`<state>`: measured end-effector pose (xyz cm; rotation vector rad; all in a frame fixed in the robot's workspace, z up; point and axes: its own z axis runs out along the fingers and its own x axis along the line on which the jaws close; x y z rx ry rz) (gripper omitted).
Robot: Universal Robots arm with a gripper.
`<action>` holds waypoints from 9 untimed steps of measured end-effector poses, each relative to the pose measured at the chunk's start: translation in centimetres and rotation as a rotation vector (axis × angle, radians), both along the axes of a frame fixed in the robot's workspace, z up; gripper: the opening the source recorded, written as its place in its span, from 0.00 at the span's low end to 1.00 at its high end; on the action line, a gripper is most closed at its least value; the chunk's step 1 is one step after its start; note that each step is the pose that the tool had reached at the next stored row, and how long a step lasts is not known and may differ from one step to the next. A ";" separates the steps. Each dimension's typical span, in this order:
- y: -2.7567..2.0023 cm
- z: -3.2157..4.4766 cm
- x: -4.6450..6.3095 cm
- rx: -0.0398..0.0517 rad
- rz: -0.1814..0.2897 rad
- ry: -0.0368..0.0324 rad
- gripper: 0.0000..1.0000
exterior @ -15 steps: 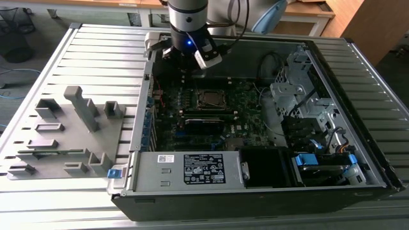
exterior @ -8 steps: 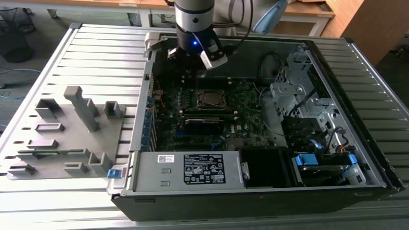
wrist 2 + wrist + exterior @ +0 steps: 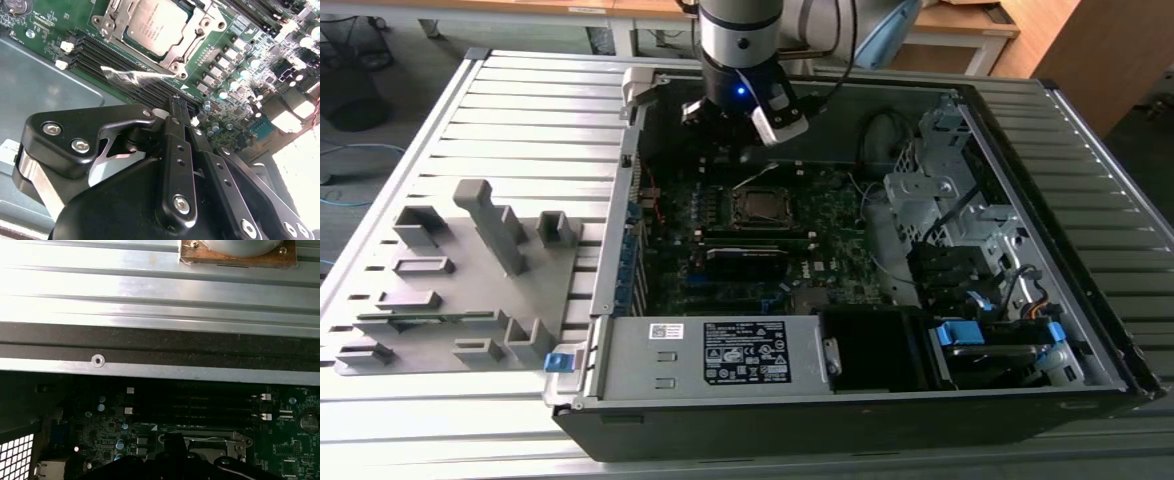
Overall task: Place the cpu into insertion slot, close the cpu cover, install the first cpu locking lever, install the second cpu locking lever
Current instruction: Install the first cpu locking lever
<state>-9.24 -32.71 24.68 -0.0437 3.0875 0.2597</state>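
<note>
1. You are looking at the lever stage, as I judge it. The cpu [image 3: 156, 26] is already sitting in the insertion slot [image 3: 736, 206]. The cpu cover [image 3: 196, 31] is lying down over it, with its window framing the grey top.
2. In the exterior view the slot is sitting at about ten o'clock from the middle of the computer case [image 3: 854, 425]. The arm [image 3: 740, 40] is standing at twelve o'clock of the slot.
3. In the second wrist view the hand [image 3: 181, 107] is hovering near the socket, over the memory slots [image 3: 100, 55]. Its fingers are drawn together and nothing is showing between them.
4. A thin, shiny locking lever [image 3: 131, 75] is sticking up at a slant from the socket's corner, out over the memory slots, between the cover and the fingertips. It is looking free rather than hooked down. I cannot tell whether it is the first or the second lever, or whether the tips are touching it.
5. To my mind, the next move is calling for a careful bearing of the closed tips on that narrow lever. It is asking for a push down and then sideways under its catch. A slip would be landing on the memory slots or on the small parts of the motherboard [image 3: 45, 37].
6. The grey fixture [image 3: 440, 290] is resting on the surface [image 3: 520, 130] at nine o'clock of the case, well apart from the work.
</note>
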 end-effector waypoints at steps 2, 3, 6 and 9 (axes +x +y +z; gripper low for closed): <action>0.00 0.00 0.0 0.0001 0.000 -0.0001 0.11; 0.00 -0.01 0.0 0.0001 0.000 -0.0001 0.11; 0.01 -0.03 0.1 0.0002 0.000 0.0000 0.11; 0.01 -0.16 0.7 0.0001 0.000 0.0027 0.11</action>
